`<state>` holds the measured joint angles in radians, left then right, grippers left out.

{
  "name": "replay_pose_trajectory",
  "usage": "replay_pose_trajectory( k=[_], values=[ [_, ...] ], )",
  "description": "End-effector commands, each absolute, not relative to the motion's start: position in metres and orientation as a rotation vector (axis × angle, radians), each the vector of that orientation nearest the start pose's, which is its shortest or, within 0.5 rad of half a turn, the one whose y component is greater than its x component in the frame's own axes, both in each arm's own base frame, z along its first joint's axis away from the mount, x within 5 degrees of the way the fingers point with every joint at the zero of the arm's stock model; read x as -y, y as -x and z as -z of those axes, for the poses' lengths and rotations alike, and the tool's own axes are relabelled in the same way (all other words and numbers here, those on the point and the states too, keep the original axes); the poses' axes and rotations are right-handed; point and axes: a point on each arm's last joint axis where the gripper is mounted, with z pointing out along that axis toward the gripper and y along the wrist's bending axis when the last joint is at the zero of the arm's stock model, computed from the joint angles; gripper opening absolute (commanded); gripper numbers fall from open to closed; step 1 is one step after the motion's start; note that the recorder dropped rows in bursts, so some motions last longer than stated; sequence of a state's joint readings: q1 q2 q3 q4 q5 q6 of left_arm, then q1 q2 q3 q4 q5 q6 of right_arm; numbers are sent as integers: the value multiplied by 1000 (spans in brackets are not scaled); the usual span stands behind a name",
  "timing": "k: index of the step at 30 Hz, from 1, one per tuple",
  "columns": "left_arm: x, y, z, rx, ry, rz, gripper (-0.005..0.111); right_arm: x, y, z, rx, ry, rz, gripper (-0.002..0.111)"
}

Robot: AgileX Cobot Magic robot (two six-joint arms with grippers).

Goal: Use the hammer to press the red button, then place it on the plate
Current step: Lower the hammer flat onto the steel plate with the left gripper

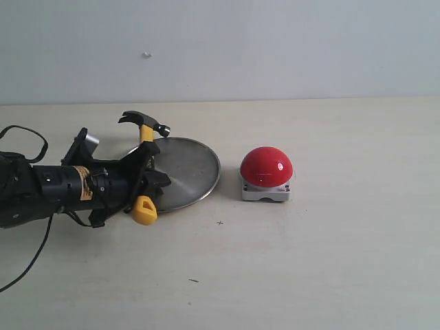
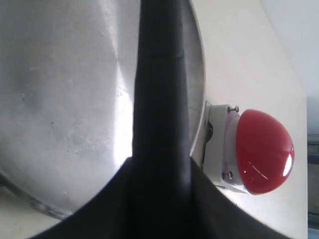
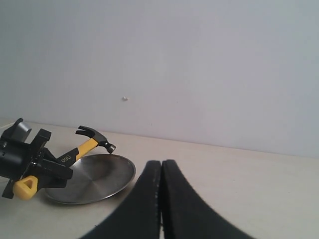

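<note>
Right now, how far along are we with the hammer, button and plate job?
Done: the hammer is picked up, clamped by its handle in the left gripper. In hand: it is held over the left rim of the plate, with its head well short of the red button. Whether the button was pressed cannot be told. Left: the hammer does not yet lie on the plate. The right gripper is shut, holding nothing.

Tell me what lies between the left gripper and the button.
Exterior view: from the left gripper, the plate, then a bare strip of table up to the button.
</note>
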<state>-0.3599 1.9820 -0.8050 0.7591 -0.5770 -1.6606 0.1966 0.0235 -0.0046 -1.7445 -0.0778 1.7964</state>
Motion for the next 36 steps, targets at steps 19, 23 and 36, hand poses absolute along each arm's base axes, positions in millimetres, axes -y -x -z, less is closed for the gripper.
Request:
replay_pose_trajectory(
  k=[19,23,36],
  values=[
    [172,-334,-101,-2310,431,1260,0,-19,-56,-210,-1522,182,-257,0],
    [172,-333,-101,-2313,409,1267,0,-19,-56,-210,-1522,182,-257,0],
    [172,-333,-100,-2327,412,1250,13,-19,-56,-210,-1522,182,-257,0]
  ],
)
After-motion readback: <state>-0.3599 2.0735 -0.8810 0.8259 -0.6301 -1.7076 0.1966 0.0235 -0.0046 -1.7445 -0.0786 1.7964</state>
